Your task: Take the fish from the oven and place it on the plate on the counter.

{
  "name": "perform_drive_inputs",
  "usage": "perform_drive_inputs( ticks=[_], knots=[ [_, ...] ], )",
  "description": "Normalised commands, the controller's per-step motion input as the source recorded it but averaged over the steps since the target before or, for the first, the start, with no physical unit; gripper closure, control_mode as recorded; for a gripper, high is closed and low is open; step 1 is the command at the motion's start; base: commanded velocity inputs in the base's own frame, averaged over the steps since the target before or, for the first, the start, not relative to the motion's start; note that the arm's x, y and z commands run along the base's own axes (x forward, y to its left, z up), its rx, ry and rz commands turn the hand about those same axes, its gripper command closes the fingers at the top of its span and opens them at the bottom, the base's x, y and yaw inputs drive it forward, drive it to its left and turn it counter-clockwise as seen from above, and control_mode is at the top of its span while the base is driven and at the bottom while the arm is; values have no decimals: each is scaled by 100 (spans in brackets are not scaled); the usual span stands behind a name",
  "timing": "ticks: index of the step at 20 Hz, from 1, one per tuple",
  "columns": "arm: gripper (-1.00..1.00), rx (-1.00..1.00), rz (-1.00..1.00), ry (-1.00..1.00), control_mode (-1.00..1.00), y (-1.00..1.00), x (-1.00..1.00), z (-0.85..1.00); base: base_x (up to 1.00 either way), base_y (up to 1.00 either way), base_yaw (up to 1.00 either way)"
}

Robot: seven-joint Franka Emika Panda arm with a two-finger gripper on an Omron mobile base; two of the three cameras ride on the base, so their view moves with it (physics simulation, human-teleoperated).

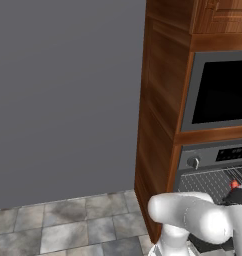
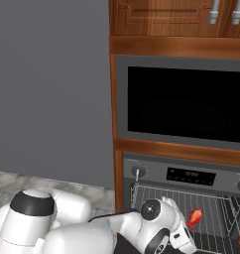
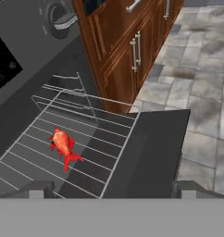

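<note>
- Oven [image 2: 186, 174] sits built into a wooden cabinet column [image 1: 158, 125], directly below the microwave [image 2: 184, 101].
- Upper cabinet doors [image 2: 161, 17] sit above the microwave.
- Oven knob [image 2: 138, 172] is at the left end of the control panel; display strip [image 2: 190, 176] lies to its right.
- Wire rack [image 3: 63, 148] is pulled out of the oven, below the control panel.
- Fish [image 3: 63, 144] lies on the wire rack, towards its right side in the right base view.
- Open oven door [image 3: 151, 152] extends outward in front of the rack.
- Gripper [image 3: 111, 187] hangs above the door and rack, fish ahead of it and apart from it.
- Plain wall [image 1: 63, 95] stands left of the cabinet column; tiled floor [image 1: 68, 225] lies below.
- In the hand view, lower cabinets [image 3: 127, 51] stand beside the oven.
</note>
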Motion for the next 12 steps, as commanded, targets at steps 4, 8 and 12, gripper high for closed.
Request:
perform_drive_inputs(
  ticks=[4,8,12],
  knots=[
    [-100,3,23,0,-100,0,4,15,0,0,0],
    [-100,14,31,0,-100,0,14,50,0,0,0],
    [-100,7,19,0,-100,-14,-2,47,0,0,0]
  ],
)
